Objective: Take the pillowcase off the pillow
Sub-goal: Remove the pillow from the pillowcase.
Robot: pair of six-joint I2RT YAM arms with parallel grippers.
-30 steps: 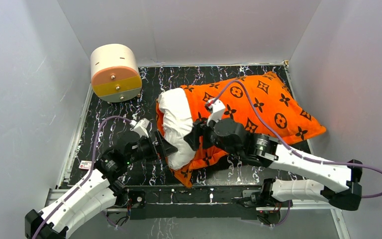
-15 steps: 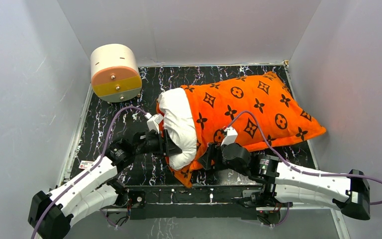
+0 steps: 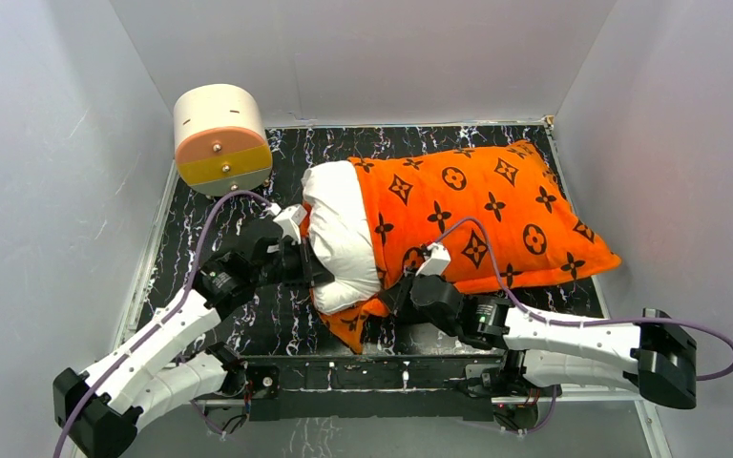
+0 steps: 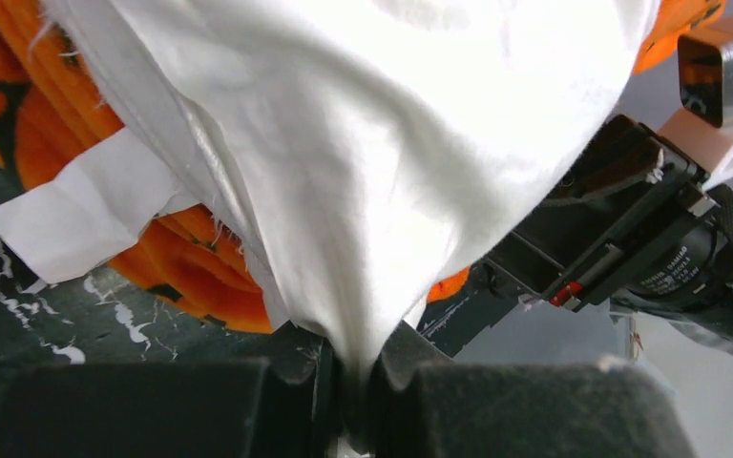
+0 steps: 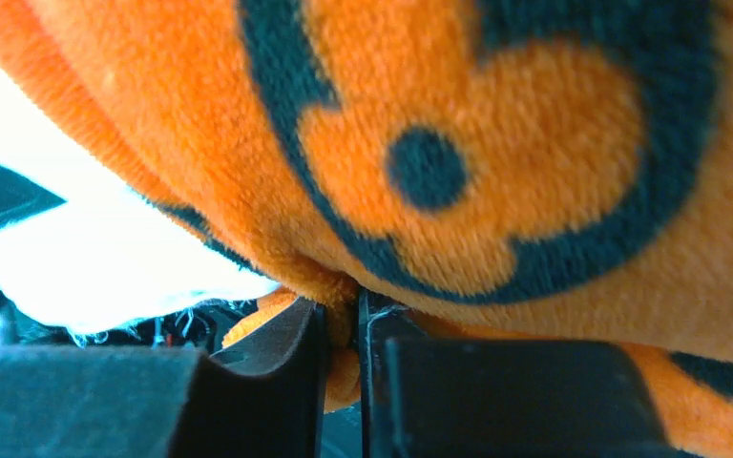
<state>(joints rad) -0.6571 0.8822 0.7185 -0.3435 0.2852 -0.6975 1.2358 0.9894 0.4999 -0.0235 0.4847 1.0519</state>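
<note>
Since a second ago the right arm has come off the top of the pillowcase (image 3: 477, 205) and swung down to its near edge, and the left gripper (image 3: 303, 263), which stood spread beside the bundle, has moved in and closed. The bundle itself has shifted only slightly on the worktop (image 3: 286, 153).

The left gripper (image 4: 353, 382) pinches a fold of the white pillow (image 3: 339, 229); in the left wrist view the cloth funnels down into jaws pressed together. The right gripper (image 3: 393, 289) pinches the orange plush of the pillowcase (image 5: 496, 143) near its open hem, with a small fold caught between nearly closed jaws (image 5: 344, 324).

The pillow (image 4: 363, 143) lies across the middle of the worktop. Only its left end bulges out of the cover, and the rest is inside, reaching toward the right wall.

By my reading, the grasping step is finished and the stripping is about to start; most of the task remains. The next move calls for the two grippers to draw apart: the left anchoring or pulling the pillow leftward, the right dragging the cover rightward along the pillow's length. Both pinches are thin, so a steady pull suits better than a jerk, or the plush may slip free.
</note>
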